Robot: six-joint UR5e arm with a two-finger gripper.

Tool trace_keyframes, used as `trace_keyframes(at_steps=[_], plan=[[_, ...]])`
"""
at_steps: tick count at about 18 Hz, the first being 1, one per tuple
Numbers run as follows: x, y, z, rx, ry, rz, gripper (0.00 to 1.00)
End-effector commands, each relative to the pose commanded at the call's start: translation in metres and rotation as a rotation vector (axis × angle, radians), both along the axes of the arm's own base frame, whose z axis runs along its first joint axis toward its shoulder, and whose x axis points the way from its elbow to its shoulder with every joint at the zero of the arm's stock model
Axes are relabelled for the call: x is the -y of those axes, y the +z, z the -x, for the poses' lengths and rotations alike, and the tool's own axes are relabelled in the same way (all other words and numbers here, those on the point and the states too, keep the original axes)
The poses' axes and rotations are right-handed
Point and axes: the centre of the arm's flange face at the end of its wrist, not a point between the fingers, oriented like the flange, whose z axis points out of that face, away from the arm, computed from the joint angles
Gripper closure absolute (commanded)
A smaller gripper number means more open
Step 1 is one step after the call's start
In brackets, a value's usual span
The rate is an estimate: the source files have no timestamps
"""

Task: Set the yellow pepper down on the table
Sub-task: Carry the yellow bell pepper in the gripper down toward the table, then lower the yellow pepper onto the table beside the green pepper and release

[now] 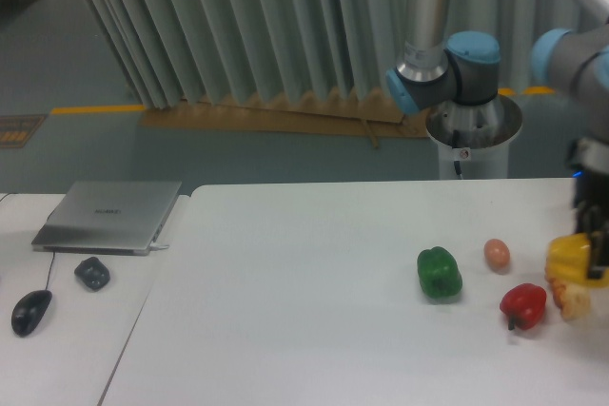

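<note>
Yellow pepper (569, 258) sits at far right edge, held by gripper (592, 256) above white worktop (314, 311), over the pale corn-like piece (575, 300), right of red pepper (523, 306). Arm reaches down from upper right, mostly cropped. Dark fingers (600, 254) blurred, partly cut off, closed around pepper.

no legible text, laptop (107, 216) logo unreadable
</note>
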Motion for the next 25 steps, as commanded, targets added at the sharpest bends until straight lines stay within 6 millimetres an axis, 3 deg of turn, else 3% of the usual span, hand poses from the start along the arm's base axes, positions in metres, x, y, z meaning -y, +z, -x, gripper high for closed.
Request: trace_keyframes(at_steps=[3,6,9,12,18,22,25], plan=[[-0.034,-0.015,-0.035,-0.026,0.064,0.02,0.52],[-0.068,-0.044,-0.069,-0.092,0.114,0.07,0.52],[-0.085,-0.072,-0.079,-0.104,0.137,0.087,0.52],[-0.086,-0.078,-0.085,-0.112,0.133,0.103,0.47],[-0.084,-0.072,-0.088,-0.116,0.127,0.099,0.11],[-0.082,-0.073,-0.089,-0.118,0.127,0.104,0.01],[-0.081,-0.079,-0.091,-0.148,0.125,0.136,0.0]])
